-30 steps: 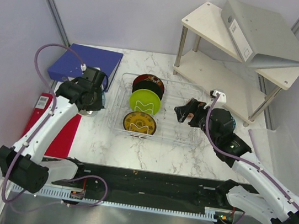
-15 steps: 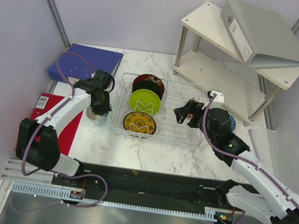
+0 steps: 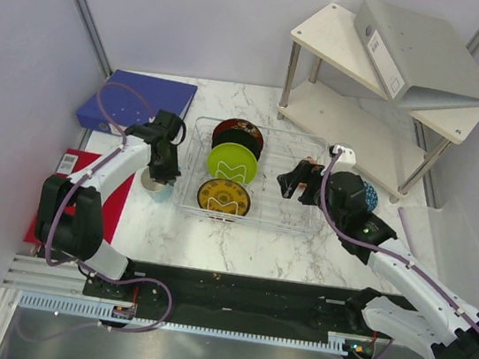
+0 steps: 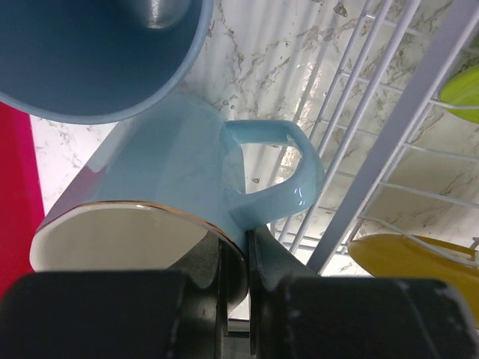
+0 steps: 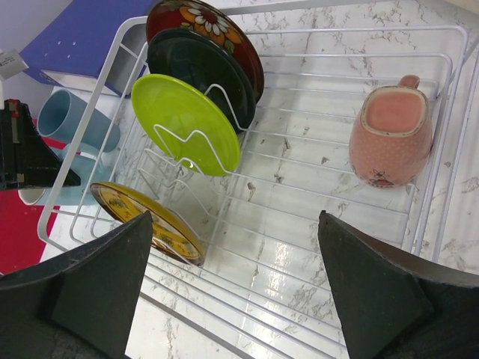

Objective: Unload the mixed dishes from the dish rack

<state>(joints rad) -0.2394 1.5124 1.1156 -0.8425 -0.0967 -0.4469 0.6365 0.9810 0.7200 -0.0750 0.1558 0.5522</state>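
Left gripper (image 4: pixel 238 262): jaws nearly closed, clamped on the rim of the glossy light-blue ceramic mug (image 4: pixel 165 172), just outside the left wall of the thin white wire dish rack (image 5: pixel 299 34). Right gripper (image 5: pixel 233 217): jaws spread wide, holding nothing, above the rack, which contains upright round plates (image 5: pixel 183 123) and a pink speckled mug (image 5: pixel 389 131)

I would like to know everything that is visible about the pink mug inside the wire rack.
The pink mug is squat and salmon-coloured with fine pale dots, and looks like glazed ceramic. Its base is the same pink and faces up. A small handle points toward the far wall. It stands upside down on the wire floor of the dish rack, near one end and well apart from the lime green plate. Only the rack touches it; the open right gripper is clear of it.
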